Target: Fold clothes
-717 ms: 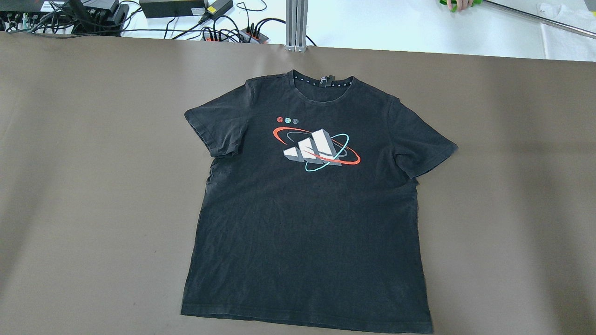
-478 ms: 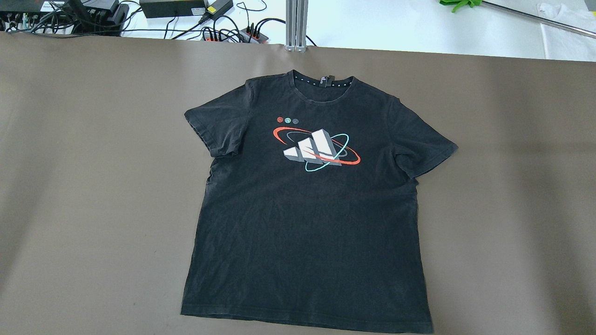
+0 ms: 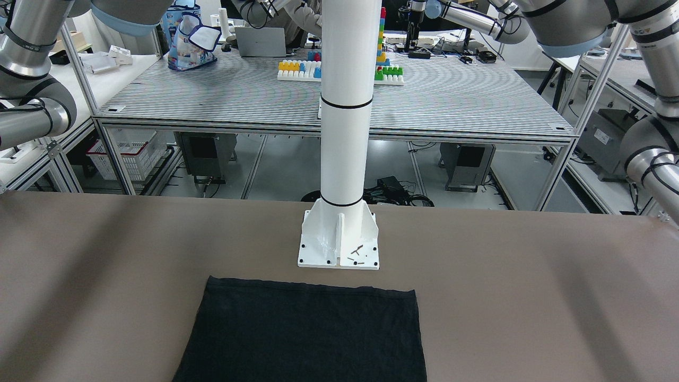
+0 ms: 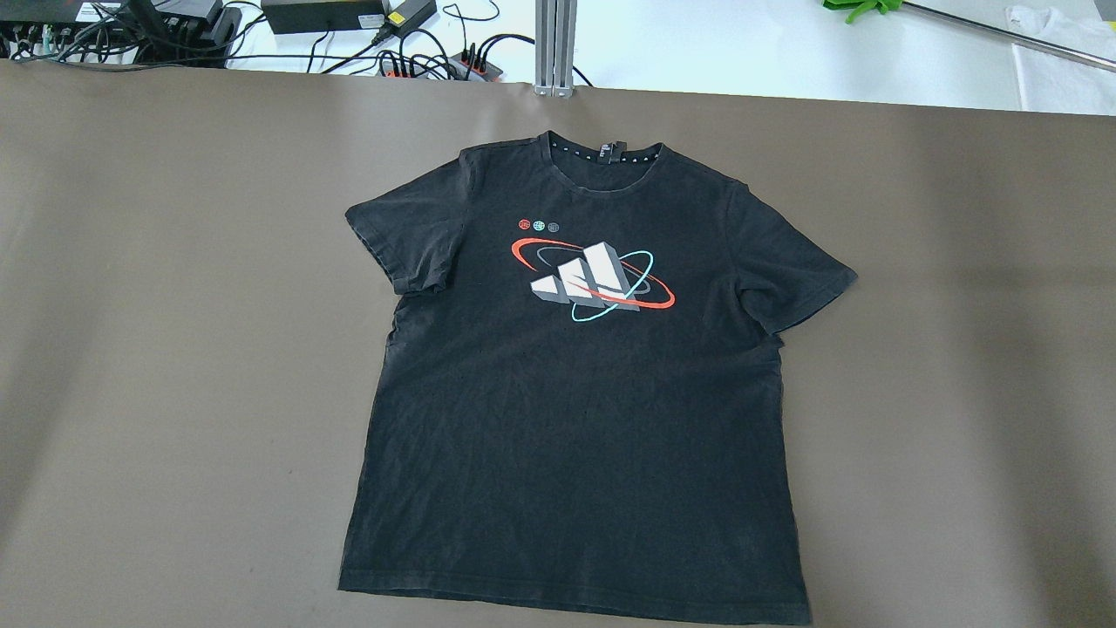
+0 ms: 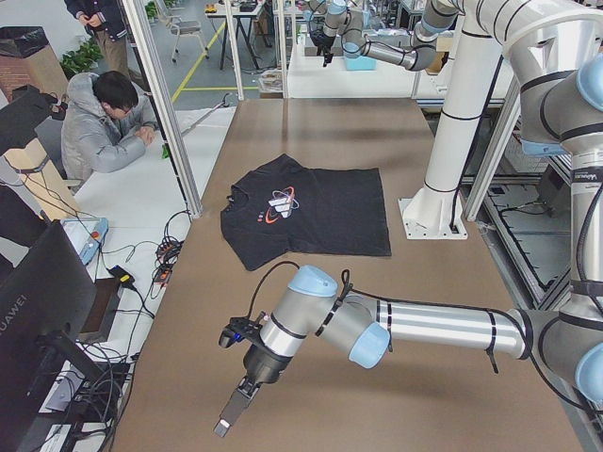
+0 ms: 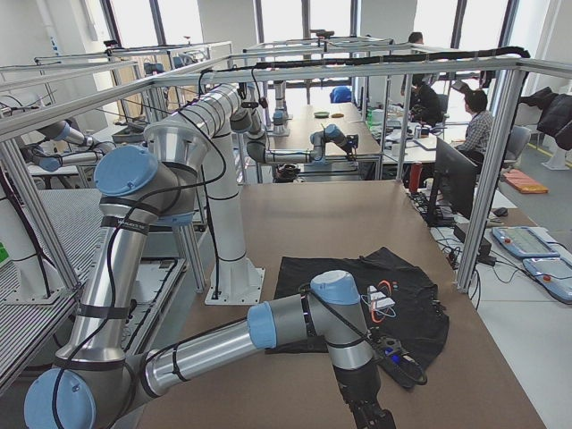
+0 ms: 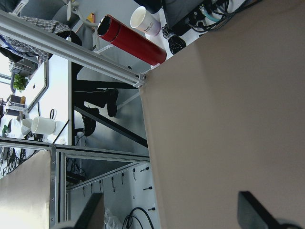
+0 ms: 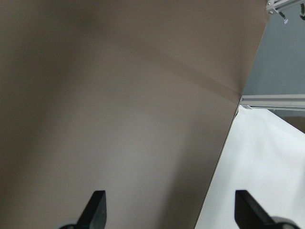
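The black short-sleeved fabric T-shirt (image 4: 575,419) lies spread flat, print up, in the middle of the brown table (image 4: 174,349). The left gripper (image 7: 171,212) and right gripper (image 8: 171,205) both gape wide over bare tabletop, holding nothing

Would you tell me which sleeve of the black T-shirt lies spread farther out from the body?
The sleeve on the overhead view's right; the other sleeve lies closer against the T-shirt's side.

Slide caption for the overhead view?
Black T-shirt lies flat, print up, unfolded on the brown table.
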Controlling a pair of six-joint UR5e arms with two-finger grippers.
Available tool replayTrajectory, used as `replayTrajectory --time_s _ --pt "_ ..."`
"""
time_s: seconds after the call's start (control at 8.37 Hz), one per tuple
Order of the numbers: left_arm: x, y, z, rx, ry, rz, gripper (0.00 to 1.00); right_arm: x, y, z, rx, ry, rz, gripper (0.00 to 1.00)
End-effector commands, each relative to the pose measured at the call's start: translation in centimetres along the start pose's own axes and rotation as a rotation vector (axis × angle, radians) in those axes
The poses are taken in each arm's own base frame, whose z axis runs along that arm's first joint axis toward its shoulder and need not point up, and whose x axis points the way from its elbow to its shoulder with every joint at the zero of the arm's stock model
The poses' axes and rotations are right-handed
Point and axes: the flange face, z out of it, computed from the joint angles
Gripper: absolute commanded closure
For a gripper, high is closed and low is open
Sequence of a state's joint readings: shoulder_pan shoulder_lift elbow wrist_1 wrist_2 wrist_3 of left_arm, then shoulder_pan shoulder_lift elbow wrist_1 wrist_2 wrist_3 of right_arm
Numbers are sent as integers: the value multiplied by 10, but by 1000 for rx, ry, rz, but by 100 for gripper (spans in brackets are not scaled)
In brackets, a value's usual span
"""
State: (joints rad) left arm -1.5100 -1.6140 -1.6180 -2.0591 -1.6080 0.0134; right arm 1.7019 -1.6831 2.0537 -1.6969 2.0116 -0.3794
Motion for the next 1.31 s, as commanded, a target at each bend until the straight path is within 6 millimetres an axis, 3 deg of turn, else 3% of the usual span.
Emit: replayTrajectory --time_s 0.0,0.48,0.72,0.96,1.2 --pt "2 -6 1 5 -20 -23 0 1 -4 -1 1 9 -2 5" --pt "2 1 4 -7 -11 -16 0 7 -16 6 -2 5 -5 5" --pt "9 2 3 -6 47 -25 0 19 -28 23 -2 2 1 5" --pt "23 -20 -5 20 150 -63 0 35 -53 59 51 15 58 5" --pt "90 -74 -2 34 258 -85 0 38 -104 85 63 -8 39 5"
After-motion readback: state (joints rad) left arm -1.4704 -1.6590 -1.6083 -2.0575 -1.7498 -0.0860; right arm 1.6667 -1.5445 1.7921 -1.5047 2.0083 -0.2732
